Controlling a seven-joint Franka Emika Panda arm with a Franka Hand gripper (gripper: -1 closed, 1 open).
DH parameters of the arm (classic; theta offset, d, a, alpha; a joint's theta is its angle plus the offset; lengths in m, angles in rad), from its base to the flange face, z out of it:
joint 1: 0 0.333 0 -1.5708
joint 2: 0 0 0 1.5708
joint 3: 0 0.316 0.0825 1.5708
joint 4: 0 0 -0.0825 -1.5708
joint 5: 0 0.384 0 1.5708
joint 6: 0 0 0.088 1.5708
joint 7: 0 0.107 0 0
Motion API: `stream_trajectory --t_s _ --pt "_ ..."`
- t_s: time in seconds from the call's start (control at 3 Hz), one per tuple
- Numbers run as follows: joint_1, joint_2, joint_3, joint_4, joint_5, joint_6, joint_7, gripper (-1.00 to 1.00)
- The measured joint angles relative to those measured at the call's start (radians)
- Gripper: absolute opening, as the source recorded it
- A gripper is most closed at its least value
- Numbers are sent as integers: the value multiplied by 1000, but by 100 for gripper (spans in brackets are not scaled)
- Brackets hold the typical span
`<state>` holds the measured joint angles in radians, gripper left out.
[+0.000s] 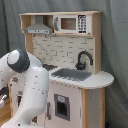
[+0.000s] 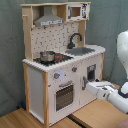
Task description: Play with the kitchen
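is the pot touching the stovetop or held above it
Touching. In the second exterior view the pot sits directly on the stovetop, with no gap beneath its base.

I see a light wooden tabletop [image 2: 20, 117] in the second exterior view, made of boards with seams between them. The kitchen [image 2: 60, 70] stands directly on it, upright, before a grey curtain [image 2: 10, 50].

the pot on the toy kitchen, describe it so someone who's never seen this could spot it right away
Find the toy kitchen in the second exterior view. On its black stovetop, at the second exterior view's left of the grey sink, sits the pot. It is the only shiny metal thing on the counter.
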<state>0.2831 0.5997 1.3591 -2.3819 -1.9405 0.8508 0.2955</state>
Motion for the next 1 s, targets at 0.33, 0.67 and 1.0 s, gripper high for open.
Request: stream_trajectory --t_s 0.33,0.67,1.0 --pt "-80 0 59 -20 -1 -8 45 100" --pt "-176 0 128 -22 -10 -2 116 100" --pt "-233 1 145 -17 -24 44 205 100"
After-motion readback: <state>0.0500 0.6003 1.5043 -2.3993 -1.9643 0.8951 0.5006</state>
